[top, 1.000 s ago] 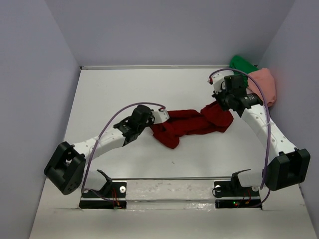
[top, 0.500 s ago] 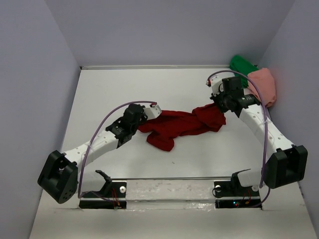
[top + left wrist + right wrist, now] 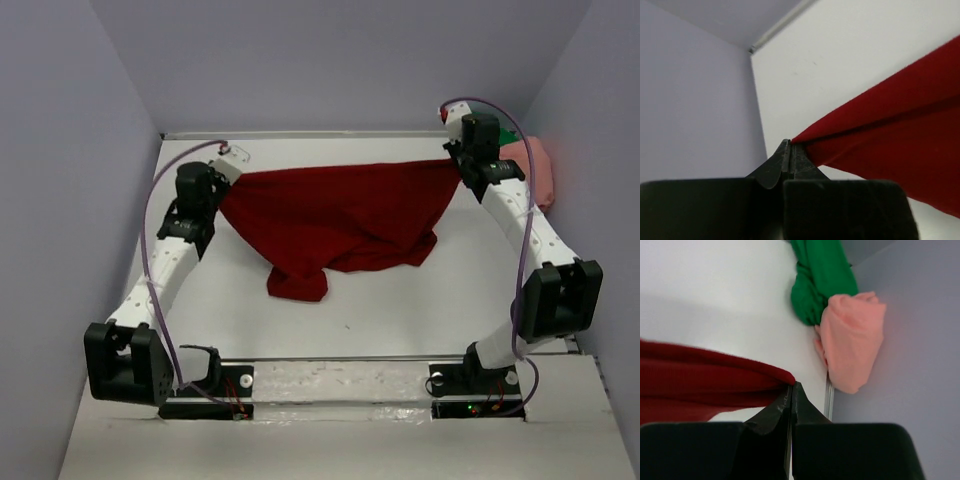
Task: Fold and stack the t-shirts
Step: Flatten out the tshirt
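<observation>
The dark red t-shirt point(image 3: 340, 210) hangs stretched wide between both arms above the white table, its lower part drooping to a bunch at the front. My left gripper point(image 3: 224, 188) is shut on its left corner point(image 3: 805, 137). At the far right my right gripper point(image 3: 458, 166) is shut on the other corner point(image 3: 782, 376). The green t-shirt point(image 3: 817, 277) and the salmon pink t-shirt point(image 3: 850, 337) lie crumpled together in the back right corner, just beyond the right gripper; the right arm hides most of them in the top view, where the pink t-shirt point(image 3: 540, 170) shows.
Lavender walls point(image 3: 90, 150) close in the table point(image 3: 300, 320) on the left, back and right. The two arm bases and their mounting rail point(image 3: 340, 385) sit at the near edge.
Both arms have swung apart and toward the back, pulling the bunched red t-shirt out into a wide taut spread. Both grips have stayed shut on it.
</observation>
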